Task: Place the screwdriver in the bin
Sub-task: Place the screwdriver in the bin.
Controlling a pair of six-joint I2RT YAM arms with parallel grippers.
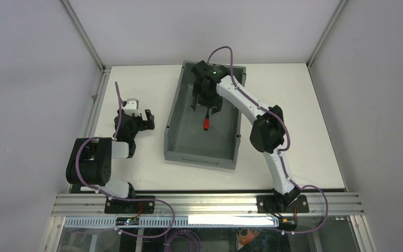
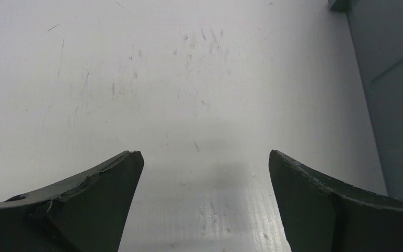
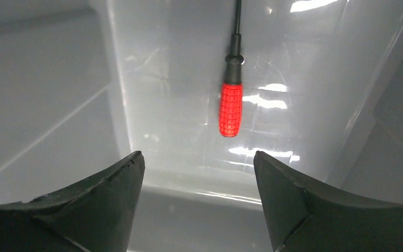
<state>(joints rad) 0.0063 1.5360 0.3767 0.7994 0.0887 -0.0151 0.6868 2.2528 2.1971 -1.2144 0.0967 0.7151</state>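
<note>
The screwdriver (image 1: 207,124) lay on the floor of the bin (image 1: 172,123), its long axis along the bin's length, red handle nearward — just below the right tool (image 1: 205,107), jaws parted and holding nothing; the left tool (image 1: 149,119), also open, sat well left.

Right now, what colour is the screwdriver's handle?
Screwdriver handle: red, best in right wrist view.

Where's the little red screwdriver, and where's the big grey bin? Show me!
screwdriver (image 3: 230,109): right wrist view, on the middle of its red handle.
bin (image 1: 202,156): top external view, on its near outer wall.
</note>
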